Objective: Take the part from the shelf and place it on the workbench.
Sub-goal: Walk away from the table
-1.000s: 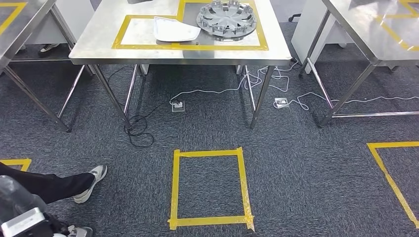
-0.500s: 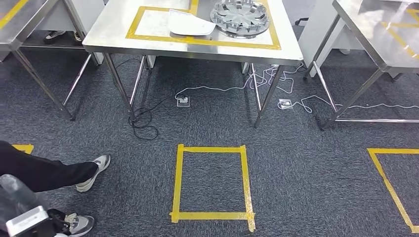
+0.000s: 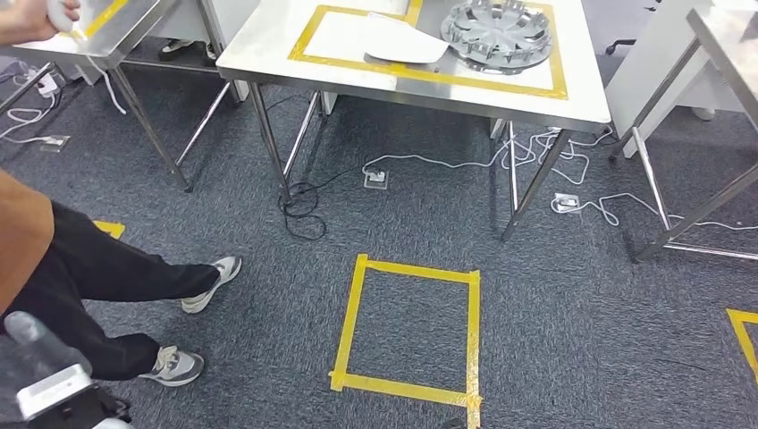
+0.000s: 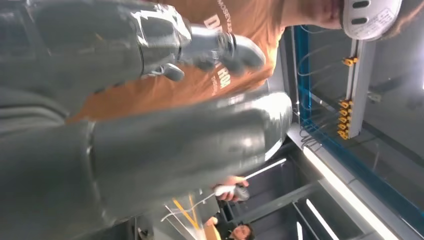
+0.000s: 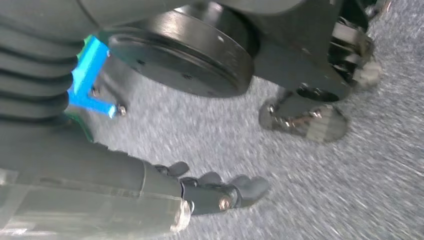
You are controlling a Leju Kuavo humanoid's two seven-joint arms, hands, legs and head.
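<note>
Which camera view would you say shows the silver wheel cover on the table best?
The head view: the wheel cover lies near-whole on the steel table, beside a white part. The wrist views give nothing recognisable of it.

— How many tables do you see in the head view?
— Three steel tables: one at upper left, one at top centre, one at upper right.
— And on the centre one?
— One wheel cover and one white sheet.
— Tape squares on the carpet?
— One full square, lower centre.
</note>
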